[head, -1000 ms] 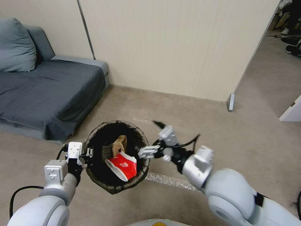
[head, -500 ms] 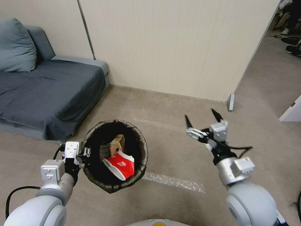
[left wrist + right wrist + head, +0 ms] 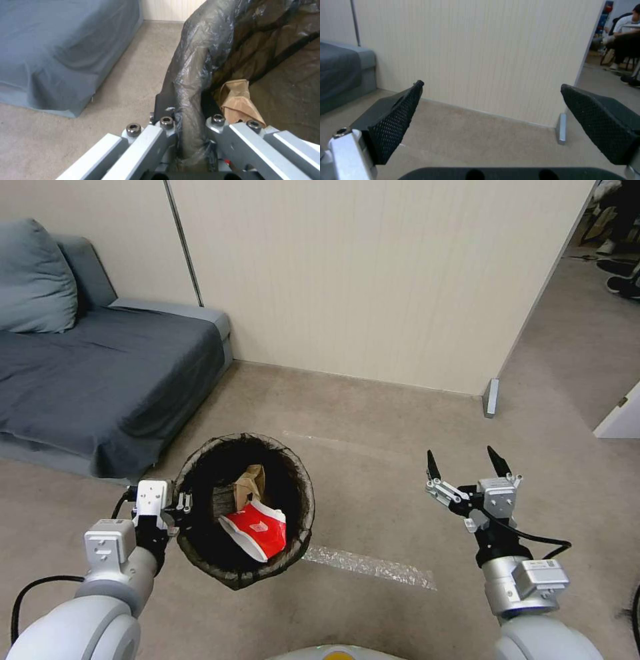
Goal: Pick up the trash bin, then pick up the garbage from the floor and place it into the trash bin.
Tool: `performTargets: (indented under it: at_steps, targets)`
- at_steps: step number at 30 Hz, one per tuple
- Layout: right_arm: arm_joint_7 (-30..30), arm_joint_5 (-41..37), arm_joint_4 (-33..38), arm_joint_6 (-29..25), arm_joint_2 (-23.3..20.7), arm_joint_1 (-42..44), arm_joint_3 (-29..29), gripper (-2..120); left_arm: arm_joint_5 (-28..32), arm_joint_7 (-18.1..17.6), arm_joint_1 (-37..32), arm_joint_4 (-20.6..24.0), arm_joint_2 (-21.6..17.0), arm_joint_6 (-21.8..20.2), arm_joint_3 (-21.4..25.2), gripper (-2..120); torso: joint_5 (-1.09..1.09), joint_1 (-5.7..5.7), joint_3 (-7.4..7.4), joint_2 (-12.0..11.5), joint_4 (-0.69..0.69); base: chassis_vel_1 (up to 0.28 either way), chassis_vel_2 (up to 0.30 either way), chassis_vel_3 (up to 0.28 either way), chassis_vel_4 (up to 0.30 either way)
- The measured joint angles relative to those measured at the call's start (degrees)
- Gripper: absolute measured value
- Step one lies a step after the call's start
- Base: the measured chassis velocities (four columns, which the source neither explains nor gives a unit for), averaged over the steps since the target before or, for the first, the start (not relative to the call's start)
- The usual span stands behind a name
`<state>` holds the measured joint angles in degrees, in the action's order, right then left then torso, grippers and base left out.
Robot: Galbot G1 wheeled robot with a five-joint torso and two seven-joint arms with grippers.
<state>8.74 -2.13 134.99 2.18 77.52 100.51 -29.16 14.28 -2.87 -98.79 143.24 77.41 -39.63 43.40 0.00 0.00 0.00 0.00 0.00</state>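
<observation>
The small round trash bin (image 3: 243,510), lined with a dark translucent bag folded over its rim, is held off the beige carpet (image 3: 373,447) in front of the grey sofa (image 3: 100,373). Inside it a red-and-white paper carton (image 3: 257,530) is seen lying beside a crumpled brown paper bag (image 3: 250,483). The bagged rim (image 3: 191,105) is clamped between the fingers of the left gripper (image 3: 179,505), on the bin's left side. The right gripper (image 3: 467,467) is held well apart to the right, above bare carpet, its black fingers (image 3: 396,120) spread wide with nothing between them.
</observation>
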Motion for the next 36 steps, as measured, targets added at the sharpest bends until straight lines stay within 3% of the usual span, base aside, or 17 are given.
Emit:
performTargets:
  at_steps: [36]
  targets:
    - [0.0, 0.0, -3.2, -4.0, 2.7, 3.4, -1.1, 100, 0.0, 0.8, 0.2, 0.0, 2.2, -0.4, -0.6, 1, 0.00, 0.00, 0.00, 0.0, 0.00, 0.034, 0.034, 0.034, 0.033]
